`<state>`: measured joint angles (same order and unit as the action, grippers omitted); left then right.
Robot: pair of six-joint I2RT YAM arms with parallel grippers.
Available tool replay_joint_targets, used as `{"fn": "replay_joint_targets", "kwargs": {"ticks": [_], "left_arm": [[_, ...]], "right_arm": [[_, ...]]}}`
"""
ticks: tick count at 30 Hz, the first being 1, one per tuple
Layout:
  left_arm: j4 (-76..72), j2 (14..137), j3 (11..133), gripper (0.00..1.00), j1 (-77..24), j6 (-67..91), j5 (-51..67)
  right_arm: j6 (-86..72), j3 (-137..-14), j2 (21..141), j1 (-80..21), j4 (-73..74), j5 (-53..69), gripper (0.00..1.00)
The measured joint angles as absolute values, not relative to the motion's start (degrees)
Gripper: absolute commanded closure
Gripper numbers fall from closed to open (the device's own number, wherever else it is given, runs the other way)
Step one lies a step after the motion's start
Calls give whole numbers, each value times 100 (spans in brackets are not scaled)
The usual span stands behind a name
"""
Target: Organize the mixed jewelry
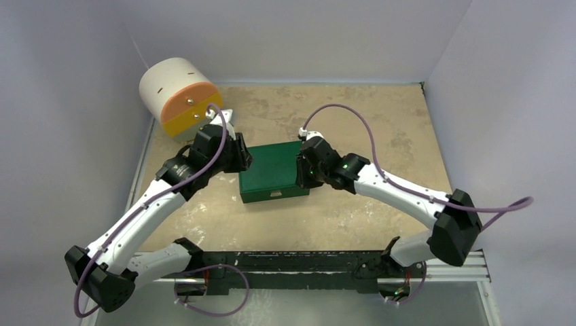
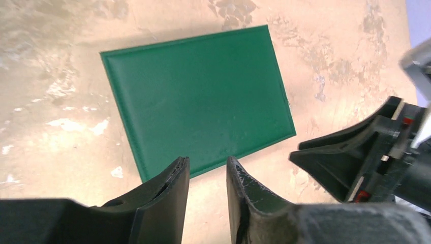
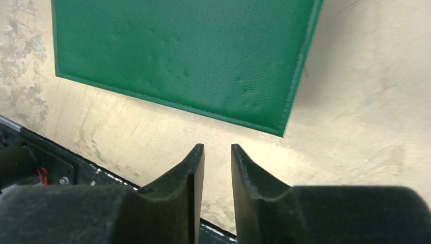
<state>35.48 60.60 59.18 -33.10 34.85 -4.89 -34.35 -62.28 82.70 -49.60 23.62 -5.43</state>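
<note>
A closed green jewelry box (image 1: pixel 272 172) lies in the middle of the tan table. Its lid fills the left wrist view (image 2: pixel 198 96) and the right wrist view (image 3: pixel 183 56). No rings, earrings or hoop show anywhere; the jewelry is hidden or out of view. My left gripper (image 1: pixel 243 157) hovers at the box's left edge, jaws a little apart and empty (image 2: pixel 207 161). My right gripper (image 1: pixel 302 170) hovers at the box's right edge, jaws a little apart and empty (image 3: pixel 217 148). The right gripper also shows in the left wrist view (image 2: pixel 356 162).
A white cylinder with an orange and yellow face (image 1: pixel 178 96) lies at the back left against the wall. Grey walls close in the table on the left, back and right. A black rail (image 1: pixel 306 261) runs along the near edge.
</note>
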Motion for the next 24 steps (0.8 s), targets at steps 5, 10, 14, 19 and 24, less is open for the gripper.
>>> {"fn": "replay_joint_targets", "kwargs": {"ticks": [5,10,14,19,24], "left_arm": [[3852,5852,6246,43,-3310,3326,-832],[4084,5481,6504,25,-3310,3201,-1247],[4104,4967,6571,20,-3310,3072,-1549],[3850,3964,6184,18,-3310,3022,-1986],[3642,3094,5430,16,-3310,3017,-2189]], "right_arm": [[-3190,-6388,7736,-4960,2692,-998,46],[-2840,-6396,7024,-4960,2978,-1566,19],[-2672,-6346,6447,-4960,3098,-1949,2],[-2606,-5953,5616,-4960,3131,-2388,1],[-2969,-5439,4976,-4960,3221,-2801,1]]}}
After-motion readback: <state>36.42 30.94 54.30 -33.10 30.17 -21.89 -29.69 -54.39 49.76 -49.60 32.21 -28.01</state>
